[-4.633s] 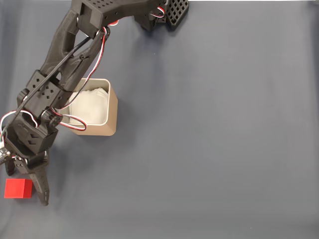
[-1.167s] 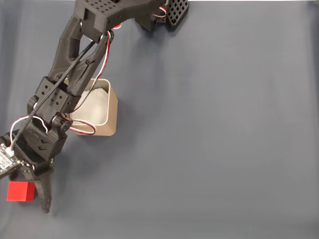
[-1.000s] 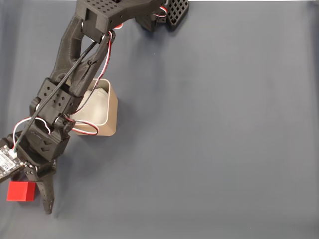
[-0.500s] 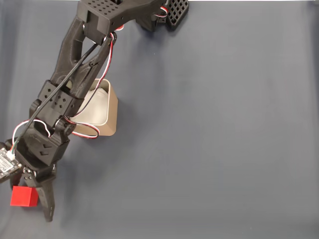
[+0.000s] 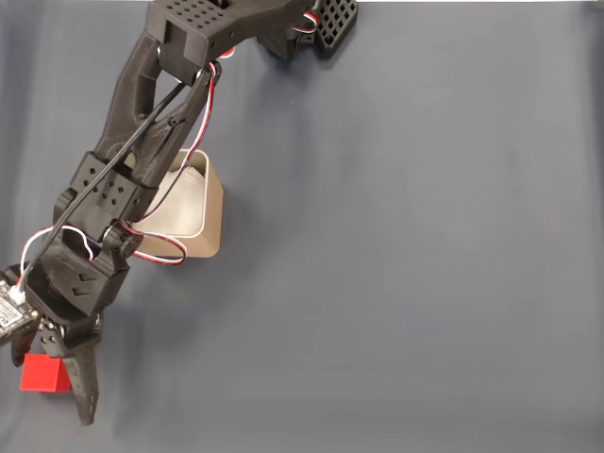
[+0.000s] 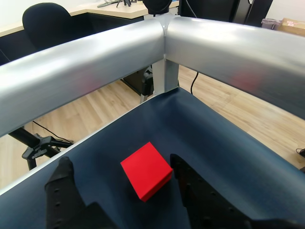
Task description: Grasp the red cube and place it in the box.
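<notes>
The bench (image 5: 425, 264) is covered in dark blue-grey cloth, and in the wrist view a thick silver rail (image 6: 157, 47) wraps around its corner, with wood floor and a black office chair (image 6: 47, 21) behind it.

The black arm (image 5: 142, 151) comes in from the top of the fixed view and stretches down toward the lower left, red, white and black wires (image 5: 165, 247) looping off it. It passes over part of the box (image 5: 203, 212), a tan container with a pale rim that sits on the bench, well apart from the cube.

The gripper (image 5: 55, 385) is down at the lower left with its fingers spread wide, not closed on anything. The cube (image 5: 38, 374) sits flat on the bench between them. In the wrist view it's closer to the right finger (image 6: 190, 191), about touching it, with a clear gap to the left one (image 6: 64, 186). Can't tell for sure if there's real contact.
</notes>
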